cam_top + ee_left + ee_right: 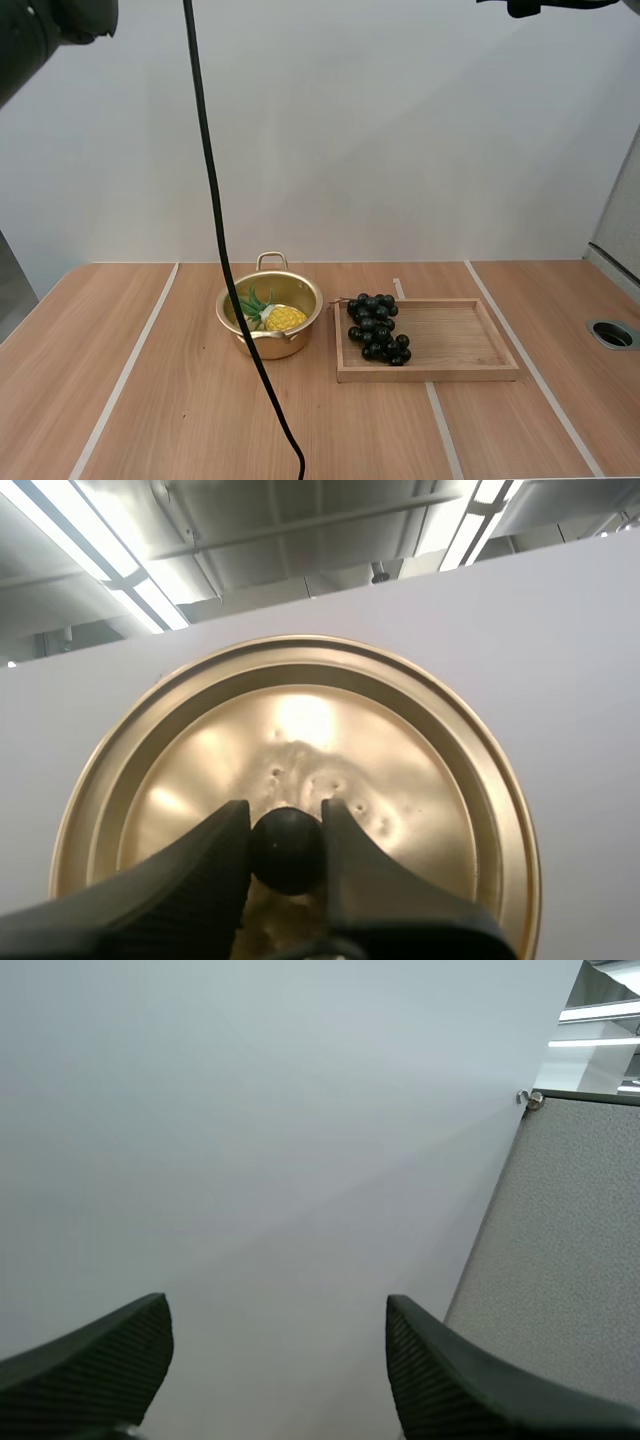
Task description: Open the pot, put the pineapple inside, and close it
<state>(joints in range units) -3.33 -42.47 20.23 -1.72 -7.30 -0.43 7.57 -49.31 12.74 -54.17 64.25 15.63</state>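
Nearest the lens, my left pincer point(286, 825) pinches the black knob point(287, 858) of the golden lid point(300, 720) and holds it raised, well above the table point(150, 420). On that table the wooden tray point(470, 345) lies right of centre. Just left of it, and apart from it, stands the open golden pot point(283, 347). The pineapple point(283, 318) already lies inside, leaves to the left and fruit to the right. A bunch of dark grapes point(377, 328) rests at the tray's left end.

By my judgement only the closing is left. The pot lies far below and to the right of the left arm point(35, 40), on that arm's side of the table, so the lid must come down level over the rim. My right pincer point(280, 1360) is spread wide and holds nothing.

The high view tells the pot's place but not the grip; the left wrist view tells the grip but not the pot's place.
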